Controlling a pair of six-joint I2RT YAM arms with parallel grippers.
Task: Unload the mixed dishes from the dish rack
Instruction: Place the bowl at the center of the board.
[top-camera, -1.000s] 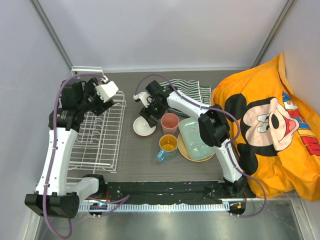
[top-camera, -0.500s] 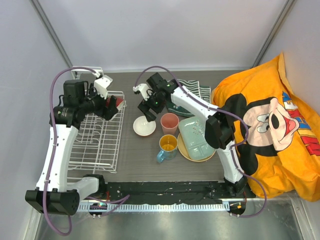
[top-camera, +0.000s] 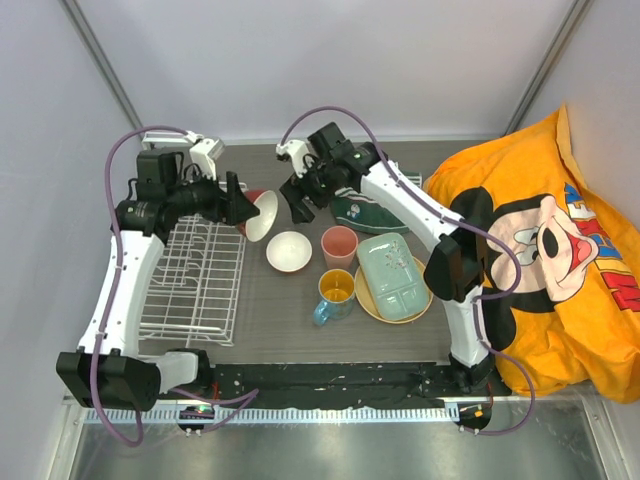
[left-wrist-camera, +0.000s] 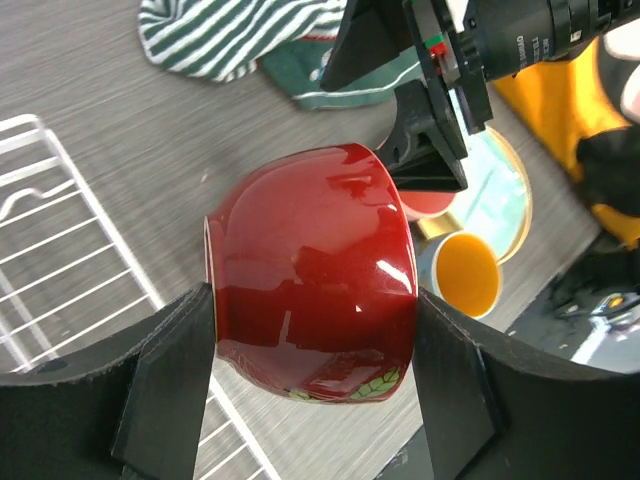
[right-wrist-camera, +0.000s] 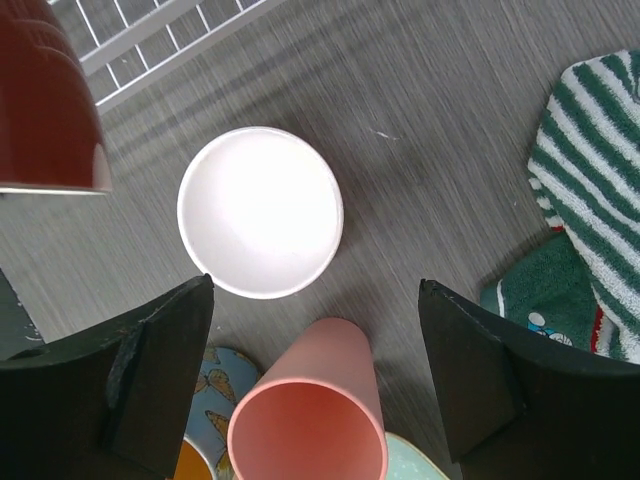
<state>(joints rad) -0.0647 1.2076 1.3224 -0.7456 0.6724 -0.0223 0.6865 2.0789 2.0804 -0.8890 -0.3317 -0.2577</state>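
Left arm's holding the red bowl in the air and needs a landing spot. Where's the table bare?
Best: the bare strip between the rack and the mug, running to the near edge. A smaller patch lies between the white bowl and the striped cloth. Crowded: white bowl, pink cup, mug and tray sit close together.
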